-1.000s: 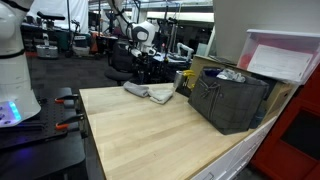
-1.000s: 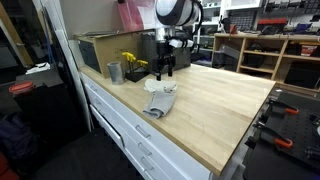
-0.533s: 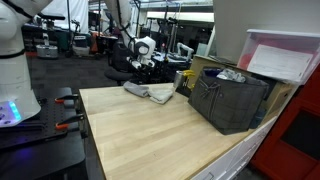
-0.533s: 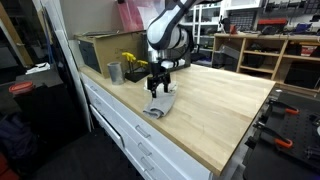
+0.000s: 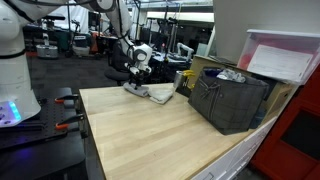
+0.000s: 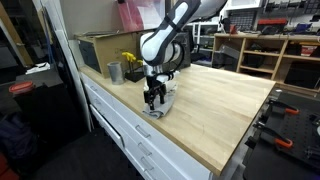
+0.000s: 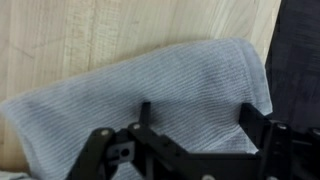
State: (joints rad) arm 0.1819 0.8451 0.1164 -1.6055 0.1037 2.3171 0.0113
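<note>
The gripper (image 7: 195, 125) is spread wide. In the wrist view its two dark fingers (image 7: 145, 112) stand well apart, just above the cloth (image 7: 150, 80), with nothing between them; whether the tips touch the fabric cannot be told. The cloth is a pale grey-white towel with a fine ribbed weave. It is rumpled, with one edge folded over, and it lies flat on the light wooden table (image 7: 70, 30). No print or label can be read on it. In both exterior views the cloth (image 5: 157, 94) (image 6: 168, 96) sits near the table's edge, above the white drawers (image 6: 125, 128), with the gripper (image 5: 135, 81) (image 6: 153, 98) pointing straight down onto its end. The arm (image 6: 165, 40) bends over from one side of the table, its wrist held vertical. Near the cloth a metal cup (image 6: 115, 72) stands beside something yellow (image 6: 130, 60). A dark crate (image 5: 230, 98) holding loose items sits well apart from the cloth on the same table.
</note>
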